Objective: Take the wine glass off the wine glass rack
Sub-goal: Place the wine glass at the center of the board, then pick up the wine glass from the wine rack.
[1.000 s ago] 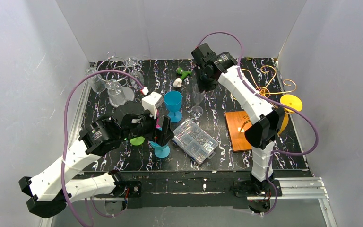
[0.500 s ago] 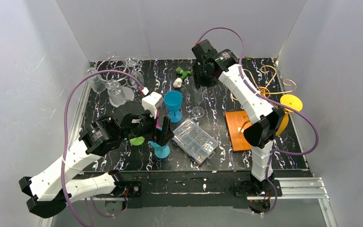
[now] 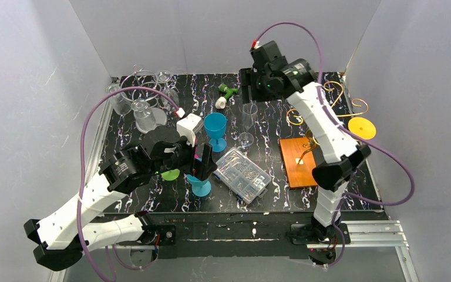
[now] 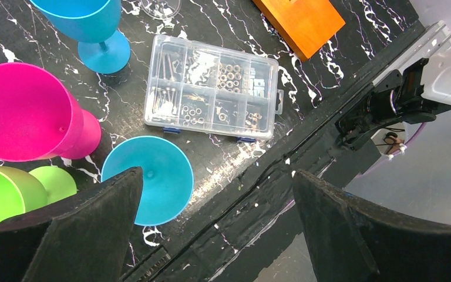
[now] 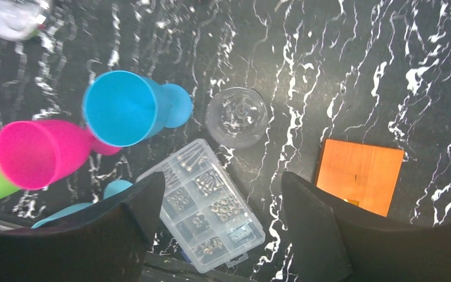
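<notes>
A clear wine glass [image 3: 246, 121] stands upright on the black marbled table, apart from the rack; from above it shows in the right wrist view [image 5: 236, 116]. The rack's golden curled wire [image 3: 330, 101] rises at the back right from its orange-brown wooden base [image 3: 298, 163] [image 5: 361, 175]. A yellow glass [image 3: 361, 127] hangs by the rack, its bowl hidden behind my right arm. My right gripper [image 3: 248, 93] [image 5: 220, 183] is open and empty, high above and behind the clear glass. My left gripper [image 3: 202, 166] [image 4: 214, 177] is open and empty over the turquoise glass's foot [image 4: 150, 179].
A clear plastic compartment box [image 3: 243, 174] [image 4: 211, 88] [image 5: 202, 205] lies at front centre. Blue [image 3: 215, 128], pink [image 5: 41, 153] and green [image 4: 0, 197] plastic glasses stand at its left. Several clear glasses [image 3: 141, 108] stand at the back left. A green-and-white small object [image 3: 225, 94] lies at the back.
My right gripper has risen, away from the clear glass's rim. The clear glass stays standing on the table. The left arm has not moved.
</notes>
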`<state>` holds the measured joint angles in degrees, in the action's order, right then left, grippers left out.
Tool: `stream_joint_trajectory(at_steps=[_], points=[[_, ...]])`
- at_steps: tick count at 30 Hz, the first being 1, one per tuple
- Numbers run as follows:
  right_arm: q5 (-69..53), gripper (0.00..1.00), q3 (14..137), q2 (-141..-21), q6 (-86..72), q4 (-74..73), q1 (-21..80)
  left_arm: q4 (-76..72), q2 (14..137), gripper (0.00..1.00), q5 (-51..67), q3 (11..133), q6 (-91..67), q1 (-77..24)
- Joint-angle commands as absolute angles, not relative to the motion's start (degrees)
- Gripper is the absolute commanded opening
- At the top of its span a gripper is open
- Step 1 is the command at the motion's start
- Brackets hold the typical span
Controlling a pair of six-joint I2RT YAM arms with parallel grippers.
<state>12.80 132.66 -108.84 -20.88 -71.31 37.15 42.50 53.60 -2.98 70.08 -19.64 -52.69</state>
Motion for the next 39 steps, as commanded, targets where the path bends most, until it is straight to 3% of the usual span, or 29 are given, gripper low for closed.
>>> stream_joint_trajectory(at_steps=[1, 8, 22, 39], points=[[12.96, 0.85, 136.22, -99.67, -21.62, -67.16, 37.08, 42.28, 53.57, 0.98, -4.17, 70.0, -19.34, -53.0], [24.14, 0.98, 133.71, -87.19, -22.61, -65.99, 37.09, 42.95, 53.59, 0.98, -5.02, 70.03, -19.16, -53.0], [46.75, 0.98, 130.79, -72.29, -23.51, -80.34, 37.08, 43.13, 54.03, 0.98, -6.62, 70.01, -20.82, -53.0], [60.44, 0.98, 109.18, -63.28, -25.27, -81.05, 37.09, 45.18, 55.63, 0.98, -7.65, 72.89, -21.13, -53.0]])
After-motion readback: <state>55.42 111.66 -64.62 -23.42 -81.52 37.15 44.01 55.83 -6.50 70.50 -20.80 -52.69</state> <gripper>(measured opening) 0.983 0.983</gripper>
